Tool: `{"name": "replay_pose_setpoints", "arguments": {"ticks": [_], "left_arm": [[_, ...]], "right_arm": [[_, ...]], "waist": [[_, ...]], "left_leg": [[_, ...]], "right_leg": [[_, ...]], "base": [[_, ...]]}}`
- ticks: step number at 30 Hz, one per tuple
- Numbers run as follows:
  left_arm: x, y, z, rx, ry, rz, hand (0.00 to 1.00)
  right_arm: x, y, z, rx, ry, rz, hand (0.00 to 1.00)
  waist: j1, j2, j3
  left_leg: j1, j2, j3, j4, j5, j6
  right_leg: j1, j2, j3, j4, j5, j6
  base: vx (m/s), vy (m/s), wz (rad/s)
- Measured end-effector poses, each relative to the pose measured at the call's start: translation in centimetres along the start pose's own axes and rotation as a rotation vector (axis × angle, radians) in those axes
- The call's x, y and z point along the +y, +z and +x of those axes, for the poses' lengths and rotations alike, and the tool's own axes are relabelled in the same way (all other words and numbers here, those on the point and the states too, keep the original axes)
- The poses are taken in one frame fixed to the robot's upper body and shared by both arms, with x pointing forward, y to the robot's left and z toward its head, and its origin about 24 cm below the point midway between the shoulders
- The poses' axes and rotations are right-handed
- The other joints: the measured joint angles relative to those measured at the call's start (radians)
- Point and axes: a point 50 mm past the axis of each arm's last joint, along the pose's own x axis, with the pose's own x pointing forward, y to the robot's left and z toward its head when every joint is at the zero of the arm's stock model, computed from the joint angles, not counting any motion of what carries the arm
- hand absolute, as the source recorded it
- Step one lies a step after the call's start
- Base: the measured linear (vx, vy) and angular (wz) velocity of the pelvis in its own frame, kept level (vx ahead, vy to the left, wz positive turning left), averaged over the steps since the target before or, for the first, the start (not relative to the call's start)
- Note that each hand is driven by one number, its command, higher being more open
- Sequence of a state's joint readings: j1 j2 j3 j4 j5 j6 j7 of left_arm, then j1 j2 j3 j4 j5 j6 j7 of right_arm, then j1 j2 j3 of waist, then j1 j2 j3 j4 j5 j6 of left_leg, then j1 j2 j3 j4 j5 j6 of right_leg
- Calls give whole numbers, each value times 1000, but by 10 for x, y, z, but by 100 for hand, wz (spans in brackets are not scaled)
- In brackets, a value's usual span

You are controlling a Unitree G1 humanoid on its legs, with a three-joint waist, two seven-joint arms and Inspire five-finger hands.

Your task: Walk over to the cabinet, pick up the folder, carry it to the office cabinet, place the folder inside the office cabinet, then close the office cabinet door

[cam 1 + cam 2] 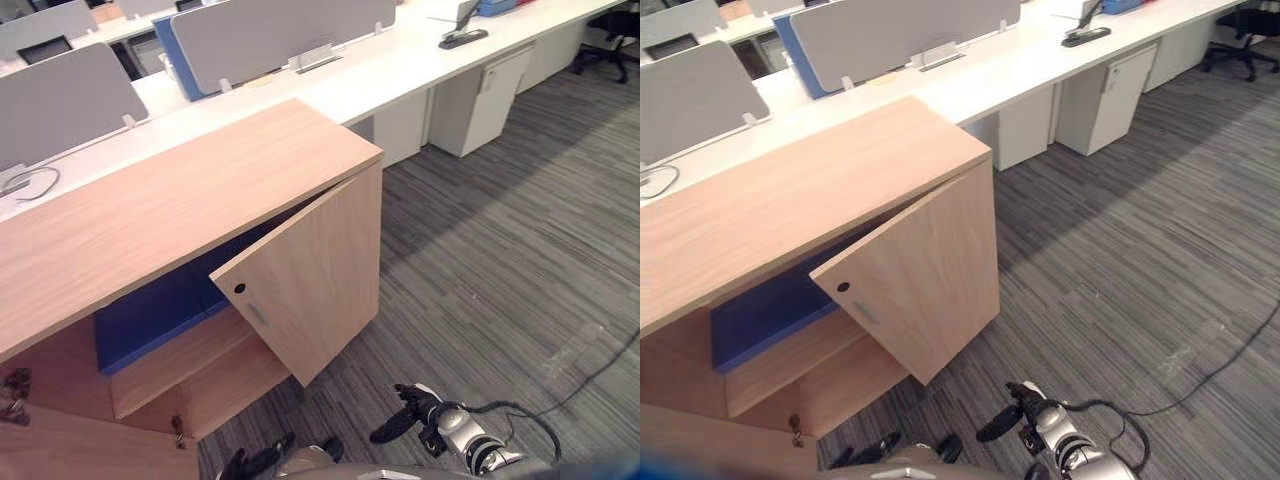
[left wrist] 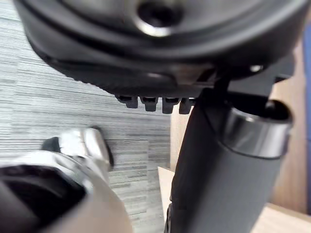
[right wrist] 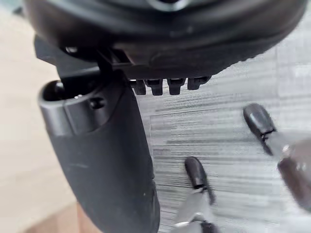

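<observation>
The blue folder (image 1: 150, 315) lies flat on the upper shelf inside the light wooden office cabinet (image 1: 180, 200), partly hidden by its top. The right cabinet door (image 1: 310, 285) stands half open, swung outward, with a small metal handle (image 1: 257, 312). My right hand (image 1: 415, 412) hangs low over the carpet in front of that door, open and empty. My left hand (image 1: 255, 462) is at the bottom edge below the shelves, also open and holding nothing. In the wrist views, each thumb (image 2: 218, 184) (image 3: 112, 165) stands free, with carpet and wood beyond.
A second cabinet door (image 1: 60, 445) swings open at the lower left. Behind the cabinet run white desks (image 1: 400, 60) with grey dividers (image 1: 270, 35), and a white pedestal (image 1: 480, 95). An office chair (image 1: 610, 45) stands far right. Grey carpet (image 1: 500, 250) stretches to the right.
</observation>
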State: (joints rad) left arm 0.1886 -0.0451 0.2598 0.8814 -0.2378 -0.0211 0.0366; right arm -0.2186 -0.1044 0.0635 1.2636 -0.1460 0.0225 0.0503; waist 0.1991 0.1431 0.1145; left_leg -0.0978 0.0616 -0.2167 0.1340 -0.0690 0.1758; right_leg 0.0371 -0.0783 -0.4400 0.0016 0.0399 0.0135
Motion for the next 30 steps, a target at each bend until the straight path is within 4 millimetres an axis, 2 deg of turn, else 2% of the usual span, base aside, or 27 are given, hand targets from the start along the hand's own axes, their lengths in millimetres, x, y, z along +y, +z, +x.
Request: {"name": "replay_pose_setpoints", "arguments": {"ticks": [1, 2, 3, 4, 5, 6, 7, 8, 9, 10, 11, 13, 15, 17, 18, 19, 20, 21, 22, 23, 24, 26, 27, 28, 29, 30], "left_arm": [[-3, 7, 1, -26, -8, 31, 100], [-14, 18, 4, -57, -34, 73, 100], [-23, 21, 5, -69, -60, 104, 100], [-26, 19, 4, -64, -81, 122, 100], [-27, 21, 5, -83, -91, 123, 100], [-23, 20, 6, -77, -75, 75, 100], [-22, 20, 9, -49, -40, -17, 100], [-17, 9, 9, 7, -3, -60, 100], [-15, 7, 9, 16, 6, -59, 100], [-7, 6, 8, 22, 23, -55, 100], [2, 5, 7, 25, 50, -46, 100], [12, -5, 3, 46, 66, -16, 100], [18, -14, 0, 73, 77, -2, 100], [20, -20, -1, 100, 79, 19, 100], [23, -20, -1, 104, 75, 46, 100], [22, -21, -1, 105, 71, 55, 100], [24, -20, 0, 105, 72, 67, 100], [28, -18, 1, 109, 87, 79, 100], [30, -18, 1, 112, 96, 82, 100], [35, -14, 1, 104, 110, 96, 100], [38, -12, 1, 99, 122, 104, 100], [39, 2, 3, 46, 124, 170, 100], [35, 8, 3, 7, 113, 203, 100], [36, 9, 2, -7, 116, 212, 100], [38, 8, 1, -10, 126, 210, 100], [36, 4, 1, -2, 131, 183, 100]], "right_arm": [[2, -2, 0, 4, -14, 73, 100], [0, -6, -1, 14, -52, 201, 100], [-11, -23, -4, 50, -115, 322, 100], [-17, -34, -6, 67, -142, 373, 100], [-25, -54, -12, 101, -185, 455, 100], [-24, -65, -15, 127, -202, 501, 100], [-30, -82, -20, 158, -247, 552, 100], [-34, -95, -25, 203, -300, 620, 100], [-35, -98, -26, 219, -321, 636, 100], [-31, -103, -27, 238, -325, 659, 100], [-26, -107, -28, 249, -321, 673, 100], [-25, -110, -29, 247, -324, 704, 100], [-28, -107, -29, 223, -323, 707, 100], [-35, -108, -31, 210, -350, 721, 100], [-44, -112, -34, 202, -376, 731, 100], [-48, -112, -35, 194, -390, 746, 100], [-52, -111, -35, 171, -406, 760, 100], [-49, -107, -34, 157, -401, 760, 100], [-47, -108, -34, 158, -399, 763, 100], [-34, -113, -34, 181, -378, 793, 100], [-27, -116, -34, 192, -366, 815, 100], [-7, -128, -38, 235, -337, 876, 100], [-3, -132, -39, 248, -331, 889, 100], [3, -134, -39, 259, -328, 900, 100], [5, -136, -40, 264, -330, 905, 100], [2, -136, -41, 259, -343, 920, 100]], "waist": [[-16, -8, 4], [-45, 0, 23], [-59, 19, 17], [-66, 34, 8], [-90, 38, -4], [-113, 8, -13], [-125, -19, -2], [-131, -19, 0], [-134, -21, 8], [-129, -45, 25], [-128, -54, 25], [-129, -50, 4], [-136, -45, -1], [-151, -36, -6], [-162, -39, -6], [-163, -44, -7], [-167, -51, -11], [-174, -56, -16], [-177, -58, -14], [-179, -88, -18], [-178, -101, -22], [-199, -141, -29], [-199, -157, -32], [-197, -167, -35], [-195, -180, -47], [-178, -166, -57]], "left_leg": [[-23, 41, 157, 31, -16, 46], [-70, 134, 375, 162, -39, -15], [-98, 182, 473, 242, -40, -57], [-117, 205, 508, 268, 17, -47], [-116, 177, 495, 179, 67, -105], [-77, 137, 473, 74, 101, -138], [-56, 148, 632, 152, 17, -130], [12, 149, 738, 98, -3, -176], [39, 127, 731, 31, 16, -187], [82, 81, 700, -52, 69, -181], [121, 46, 654, -127, 101, -181], [167, 4, 613, -210, 125, -184], [180, -38, 587, -225, 122, -179], [184, -97, 539, -227, 106, -152], [195, -138, 484, -227, 91, -134], [198, -152, 460, -227, 89, -124], [206, -166, 420, -223, 89, -106], [207, -165, 355, -217, 92, -99], [205, -166, 328, -214, 94, -98], [204, -175, 266, -210, 96, -96], [199, -181, 237, -207, 97, -97], [164, -206, 117, -182, 92, -110], [169, -210, 84, -184, 92, -121], [170, -213, 72, -185, 90, -123], [170, -210, 57, -188, 81, -131], [169, -181, 69, -201, 77, -147]], "right_leg": [[4, -14, -22, -6, 1, 1], [22, -25, -74, 1, -1, 0], [28, -29, -127, 21, -17, 2], [23, -24, -155, 54, -40, 7], [7, -38, -188, 103, -98, -8], [8, -55, -199, 65, -90, -15], [46, -70, -291, 34, -53, 30], [64, -79, -354, 44, -53, 33], [80, -83, -386, 45, -56, 37], [114, -102, -436, 44, -54, 45], [152, -111, -477, 44, -54, 45], [181, -136, -515, 58, -57, 50], [190, -197, -538, 119, -83, 85], [189, -320, -568, 300, -142, 112], [173, -426, -541, 484, -162, 72], [153, -464, -496, 559, -158, 34], [101, -497, -383, 662, -135, -40], [12, -430, -87, 696, -215, 13], [-9, -392, 23, 688, -241, 36], [-49, -307, 243, 654, -279, 69], [-64, -268, 346, 633, -293, 79], [-89, -168, 633, 561, -336, 141], [-88, -151, 702, 489, -328, 159], [-89, -156, 696, 432, -300, 171], [-72, -170, 663, 376, -313, 171], [-64, -155, 636, 319, -319, 157]], "base": [[22, -37, 103], [5, -14, 117], [31, -12, 123], [79, 92, 146], [78, 101, 157], [117, 102, 220], [121, 29, 209], [148, 28, 190], [114, 70, 152], [75, 127, 138], [49, 102, 126], [56, 132, 83], [115, 229, 50], [109, 253, 81], [81, 218, 98], [66, 171, 111], [92, 163, 125], [81, 112, 131], [81, 37, 159], [29, -62, 119], [35, -110, 146], [7, -162, 174], [-29, -154, 149], [-40, -159, 91], [1, -178, 26], [16, -189, 9]]}}
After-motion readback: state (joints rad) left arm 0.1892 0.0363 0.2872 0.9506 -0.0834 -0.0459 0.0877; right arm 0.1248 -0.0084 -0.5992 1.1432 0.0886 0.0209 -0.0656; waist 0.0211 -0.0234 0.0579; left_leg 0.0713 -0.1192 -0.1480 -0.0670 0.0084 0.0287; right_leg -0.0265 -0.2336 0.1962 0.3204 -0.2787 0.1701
